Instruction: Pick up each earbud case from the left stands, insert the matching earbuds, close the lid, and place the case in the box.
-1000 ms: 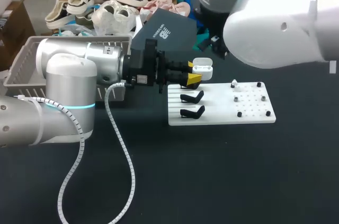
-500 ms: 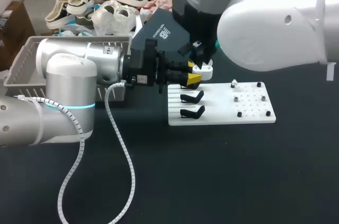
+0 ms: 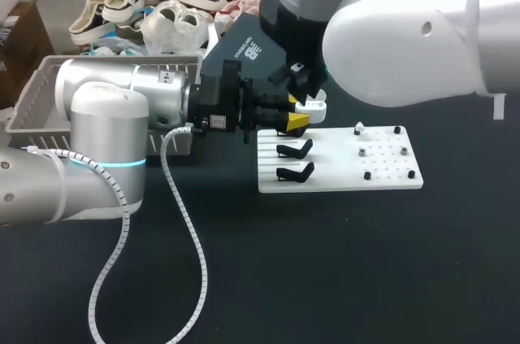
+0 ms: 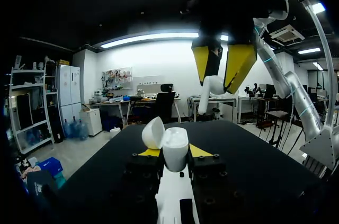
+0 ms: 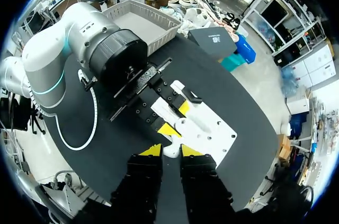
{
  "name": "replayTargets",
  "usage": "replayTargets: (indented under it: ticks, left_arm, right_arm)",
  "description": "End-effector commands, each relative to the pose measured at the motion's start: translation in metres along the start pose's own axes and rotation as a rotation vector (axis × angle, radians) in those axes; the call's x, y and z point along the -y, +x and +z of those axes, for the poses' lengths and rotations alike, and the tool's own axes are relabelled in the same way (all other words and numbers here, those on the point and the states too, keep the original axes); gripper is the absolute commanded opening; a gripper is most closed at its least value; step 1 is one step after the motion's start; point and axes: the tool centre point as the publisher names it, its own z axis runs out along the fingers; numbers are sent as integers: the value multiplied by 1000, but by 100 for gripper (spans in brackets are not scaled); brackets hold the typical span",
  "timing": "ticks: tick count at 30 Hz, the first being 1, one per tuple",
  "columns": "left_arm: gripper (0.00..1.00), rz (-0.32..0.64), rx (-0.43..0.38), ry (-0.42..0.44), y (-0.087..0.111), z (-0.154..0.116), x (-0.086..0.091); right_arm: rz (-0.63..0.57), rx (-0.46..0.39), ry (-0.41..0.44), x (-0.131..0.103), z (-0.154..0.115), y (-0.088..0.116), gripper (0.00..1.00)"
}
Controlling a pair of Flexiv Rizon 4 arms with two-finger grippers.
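The earbud, pinched by the right gripper, is held stem-down, near vertical, above the open case clamped in the left gripper.

counter: black, matte
mid-right: white stand board, flat on counter
back-left: grey basket
back ctr: dark box

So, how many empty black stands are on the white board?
2: one stand beside the left gripper, another nearer the camera. More may hide behind the gripper.
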Motion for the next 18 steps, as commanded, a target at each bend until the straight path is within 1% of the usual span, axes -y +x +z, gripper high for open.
replayTargets:
  ticks: [1, 10, 11, 12, 13, 14, 15, 17, 18]
  left_arm:
    - [0, 1, 1, -3, 0, 0, 1]
    - [0, 1, 1, -3, 0, 0, 1]
    - [0, 1, 1, -3, 0, 0, 1]
    - [0, 1, 1, -3, 0, 0, 1]
    - [0, 1, 1, -3, 0, 0, 1]
    - [0, 1, 1, -3, 0, 0, 1]
    - [0, 1, 1, -3, 0, 0, 1]
    - [0, 1, 1, -3, 0, 0, 1]
    - [0, 1, 1, -3, 0, 0, 1]
  right_arm:
    - [2, 0, 3, -1, -1, 1, 0]
    - [2, 0, 3, -1, -1, 1, 0]
    - [38, 0, 8, 3, 2, 1, 0]
    - [166, -14, 7, 16, 11, 2, 0]
    - [226, -24, 12, 22, 14, 5, 0]
    - [270, -25, 21, 26, 15, 7, 0]
    - [346, -33, 18, 33, 14, 10, 0]
    - [414, -48, 18, 40, 12, 14, 0]
    - [482, -63, 30, 47, 8, 17, 0]
